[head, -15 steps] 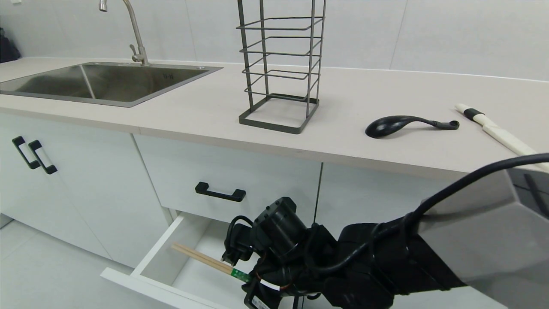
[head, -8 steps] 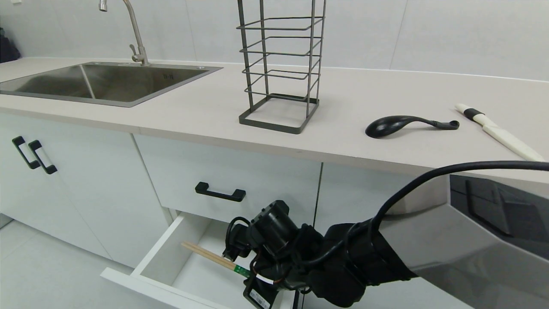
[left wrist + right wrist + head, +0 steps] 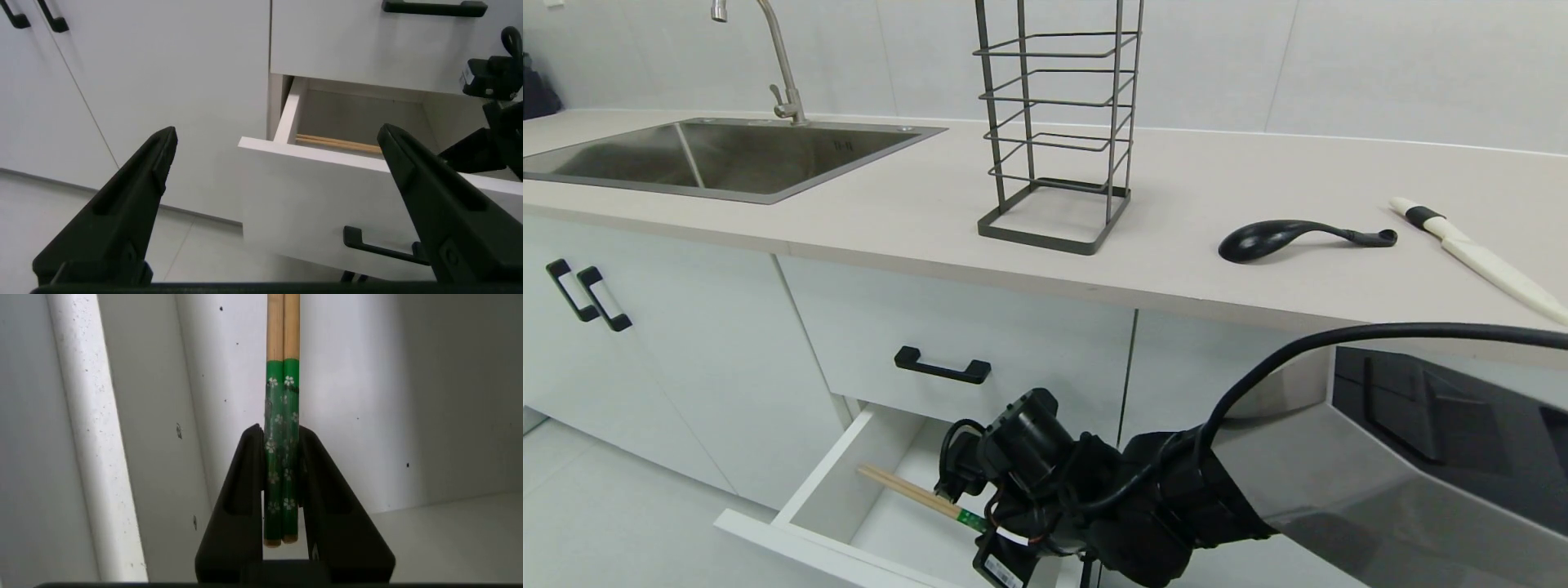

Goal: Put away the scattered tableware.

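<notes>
Over the open drawer (image 3: 827,478), the right claw (image 3: 283,453) grips the chopsticks (image 3: 911,492) by their green ends, shafts pointing away toward its left wall.

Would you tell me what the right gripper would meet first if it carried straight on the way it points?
Probably the open drawer, at its side wall: the right gripper is shut on the chopsticks, whose tips lead towards it. Depth is unclear; the floor might come first.
</notes>
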You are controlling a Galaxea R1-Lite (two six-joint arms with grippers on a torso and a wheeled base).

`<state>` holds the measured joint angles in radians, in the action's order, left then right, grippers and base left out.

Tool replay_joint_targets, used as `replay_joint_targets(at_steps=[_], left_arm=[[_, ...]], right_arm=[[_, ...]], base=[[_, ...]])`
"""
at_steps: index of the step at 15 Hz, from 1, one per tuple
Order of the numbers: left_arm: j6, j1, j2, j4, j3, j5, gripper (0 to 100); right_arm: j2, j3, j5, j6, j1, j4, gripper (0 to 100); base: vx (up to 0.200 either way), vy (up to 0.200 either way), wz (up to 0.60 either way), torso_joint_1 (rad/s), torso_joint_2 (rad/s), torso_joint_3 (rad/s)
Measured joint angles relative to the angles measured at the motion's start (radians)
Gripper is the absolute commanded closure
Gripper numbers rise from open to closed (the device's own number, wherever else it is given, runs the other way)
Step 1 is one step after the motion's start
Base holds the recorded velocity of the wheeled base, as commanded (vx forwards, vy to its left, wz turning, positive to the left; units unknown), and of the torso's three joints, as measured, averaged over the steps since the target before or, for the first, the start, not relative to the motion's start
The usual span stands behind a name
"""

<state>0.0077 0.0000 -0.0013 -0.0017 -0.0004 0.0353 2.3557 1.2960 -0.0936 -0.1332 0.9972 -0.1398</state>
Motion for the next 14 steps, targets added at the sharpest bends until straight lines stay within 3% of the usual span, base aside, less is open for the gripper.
replay_joint_targets(at_steps=[14], left_arm=[[0.0,0.0,0.0,0.0,0.0,0.0,0]], right_arm=[[0.1,0.1,-0.018,0.005,0.042,0.003,100]], base=[[0.0,0.0,0.0,0.0,0.0,0.0]])
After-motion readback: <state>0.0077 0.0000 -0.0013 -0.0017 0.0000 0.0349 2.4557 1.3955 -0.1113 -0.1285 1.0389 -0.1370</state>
